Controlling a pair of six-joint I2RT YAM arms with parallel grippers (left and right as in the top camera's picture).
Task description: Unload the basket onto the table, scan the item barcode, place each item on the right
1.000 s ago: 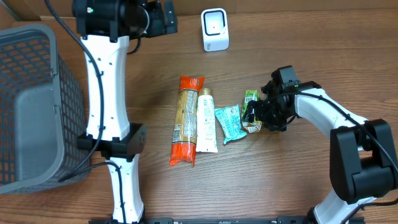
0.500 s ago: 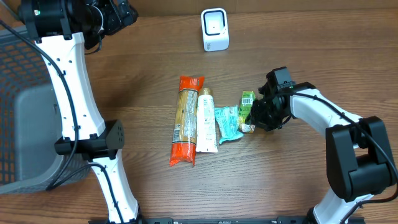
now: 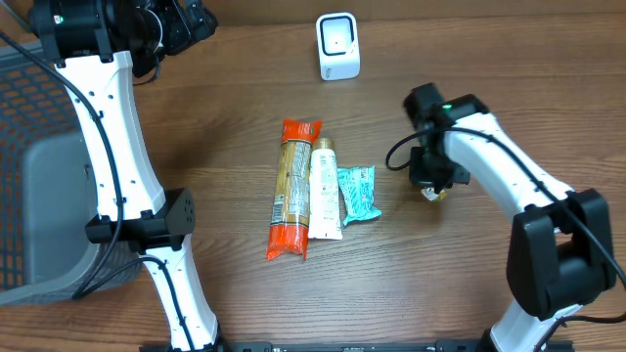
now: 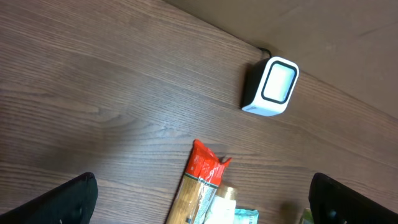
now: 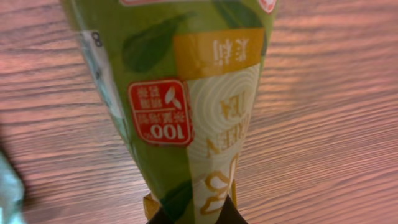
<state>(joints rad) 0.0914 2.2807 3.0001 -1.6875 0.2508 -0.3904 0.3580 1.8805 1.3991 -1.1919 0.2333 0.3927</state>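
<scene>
The little green packet [image 5: 186, 112] is pinched tight in the right arm's jaws over the right side of the counter [image 3: 245, 127], and it looks light, soft and crinkly, so its flat end seems best to hold, while the left jaws are wide apart.

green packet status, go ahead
Right claw shut on green packet. Left claw open, holding nothing. Nothing between packet and scanner.
</scene>
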